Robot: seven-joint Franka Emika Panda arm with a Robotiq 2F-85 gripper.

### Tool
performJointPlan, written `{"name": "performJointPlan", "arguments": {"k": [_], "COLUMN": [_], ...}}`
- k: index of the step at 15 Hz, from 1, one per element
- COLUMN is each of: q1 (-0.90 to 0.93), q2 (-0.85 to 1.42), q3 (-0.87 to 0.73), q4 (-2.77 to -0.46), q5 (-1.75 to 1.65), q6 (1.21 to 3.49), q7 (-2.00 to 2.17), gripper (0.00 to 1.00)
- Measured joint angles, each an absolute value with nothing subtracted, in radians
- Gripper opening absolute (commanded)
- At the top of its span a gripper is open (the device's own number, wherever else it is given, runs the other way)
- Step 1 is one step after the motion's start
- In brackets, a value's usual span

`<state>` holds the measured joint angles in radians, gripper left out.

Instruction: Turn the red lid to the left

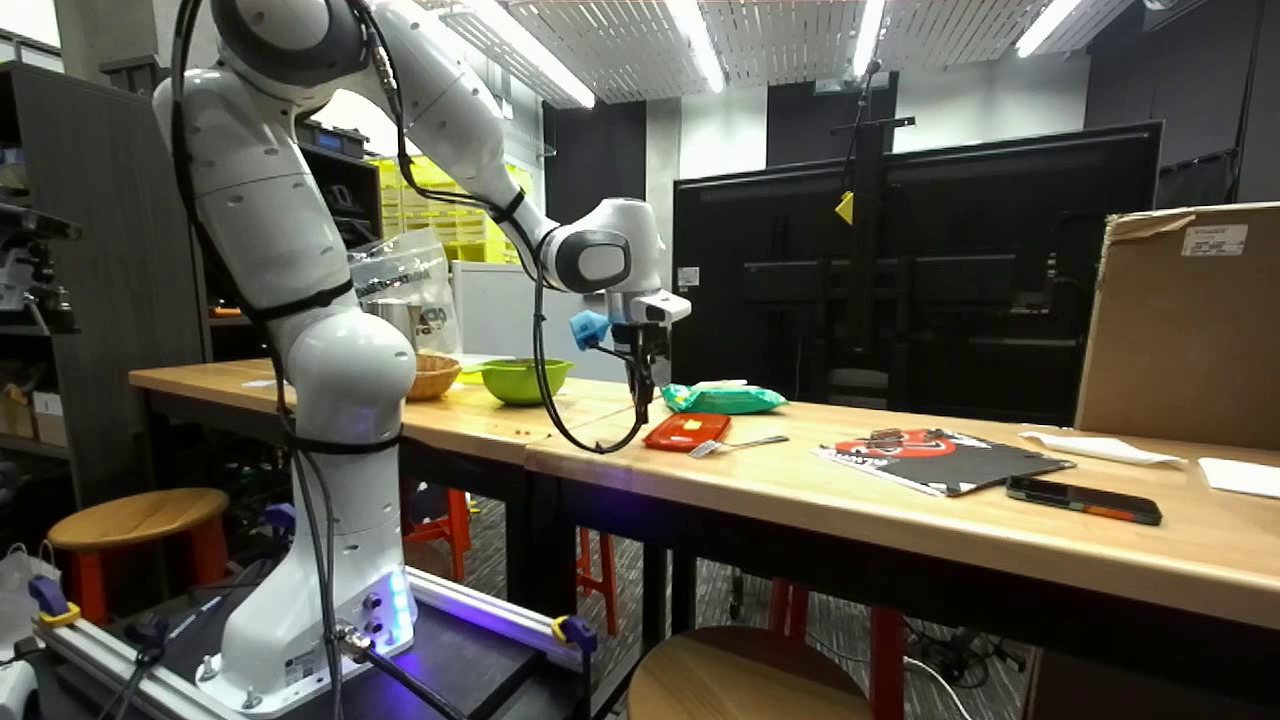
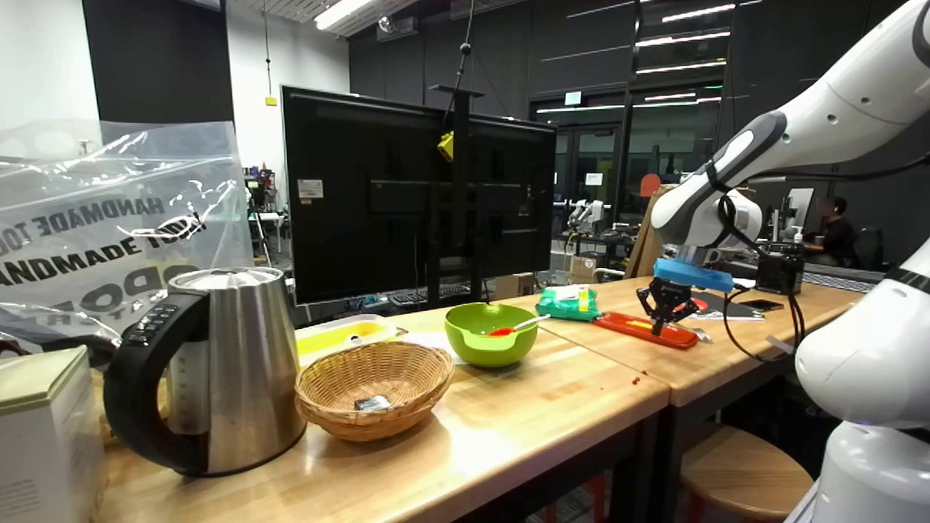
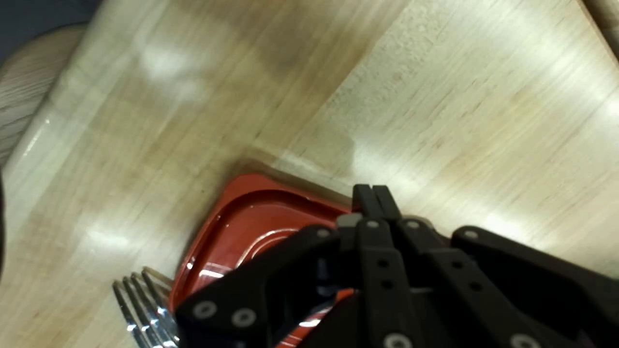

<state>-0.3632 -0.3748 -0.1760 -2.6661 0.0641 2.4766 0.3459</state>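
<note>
- The red lid (image 3: 256, 217) lies flat on the tabletop (image 1: 780, 475), a small yellow patch (image 1: 692, 425) on top of it, and my gripper (image 3: 374, 191) stands right at its edge
- I have the gripper closed, both fingertips (image 3: 363, 199) together and pointing down; whether they touch the lid, I cannot tell
- Just beside the lid lies a metal fork (image 1: 755, 442), its tines close to the lid and its handle leading away
- Near the lid I also see a green packet (image 2: 563, 306) with white on its upper side
- Well apart from the lid, in both exterior views, a yellow-green bowl (image 2: 490, 354) stands upright, a red utensil (image 2: 501, 332) with a pale handle in it
- Farther from the lid, past that bowl, I see a wicker basket (image 2: 363, 430), and farther still a steel kettle (image 2: 251, 378)
- On the lid's opposite side, past the fork, lies a dark sheet (image 1: 975, 465) with a red pattern, a phone (image 1: 1085, 500) just beside it
- Farther from the lid on that side are white paper (image 1: 1105, 447) and a large cardboard box (image 1: 1190, 330)
</note>
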Motion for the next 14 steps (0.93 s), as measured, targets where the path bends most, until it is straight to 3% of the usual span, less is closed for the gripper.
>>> {"name": "performJointPlan", "arguments": {"k": [14], "q1": [-0.364], "q2": [-0.357], "q3": [-0.235], "q4": [-2.692], "q5": [0.084], "q6": [2.492], "q7": [0.344], "gripper": [0.00]}}
